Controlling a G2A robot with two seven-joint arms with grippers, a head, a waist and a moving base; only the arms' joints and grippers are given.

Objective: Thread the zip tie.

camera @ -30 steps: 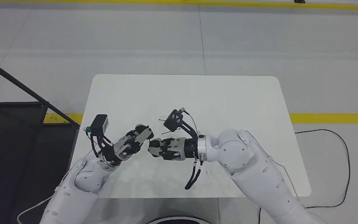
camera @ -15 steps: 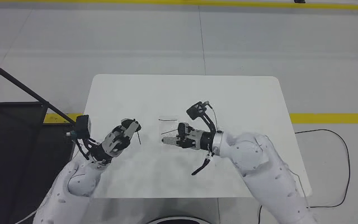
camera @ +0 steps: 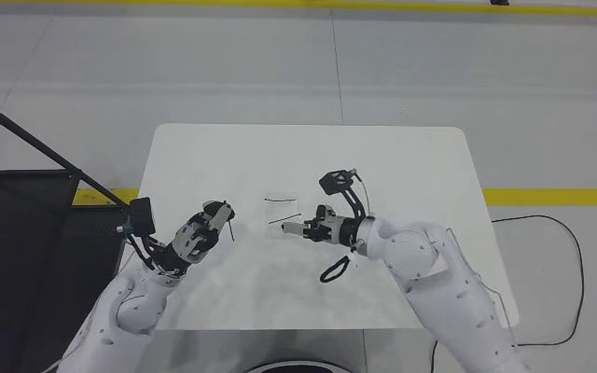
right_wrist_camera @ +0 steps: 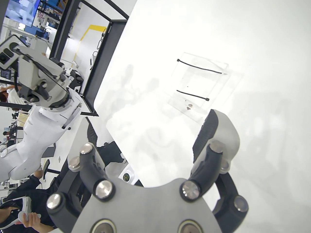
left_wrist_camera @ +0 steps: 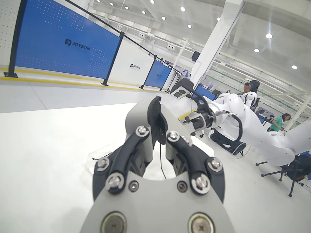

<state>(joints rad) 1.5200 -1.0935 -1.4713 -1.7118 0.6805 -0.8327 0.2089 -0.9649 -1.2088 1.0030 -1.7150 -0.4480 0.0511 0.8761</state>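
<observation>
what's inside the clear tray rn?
The clear tray holds one black zip tie, a second zip tie apart from it, and small specks. Nothing covers them.

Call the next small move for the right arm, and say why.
Probably bring the open, empty right gripper across to the left gripper and pinch the loose end of the zip tie it is shut on. That strap hangs free below the pads, the grippers sit apart, and threading needs both ends held.
</observation>
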